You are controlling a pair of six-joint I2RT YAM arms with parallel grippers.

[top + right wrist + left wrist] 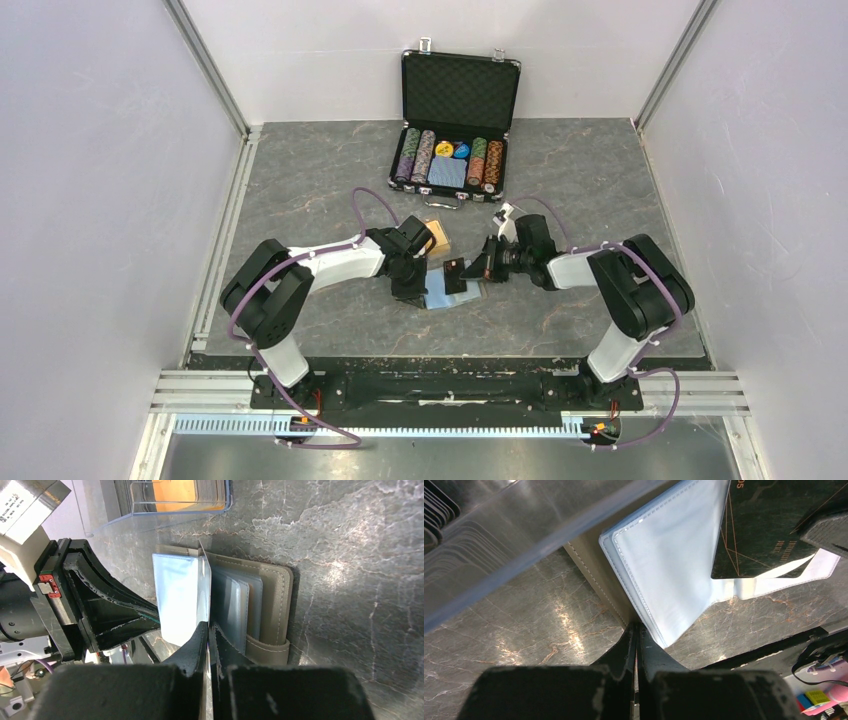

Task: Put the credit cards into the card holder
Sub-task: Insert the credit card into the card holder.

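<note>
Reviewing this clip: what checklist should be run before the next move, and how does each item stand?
1. Card holder lies open: ok.
2. Left claw pinching its clear sleeves: ok.
3. Right claw shut on the black card: ok.
4. Black card's edge entered a sleeve pocket: cannot tell.
5. Orange cards out of their clear box: not ok.

The card holder [437, 299] lies before the poker chip case [460, 90].
</note>
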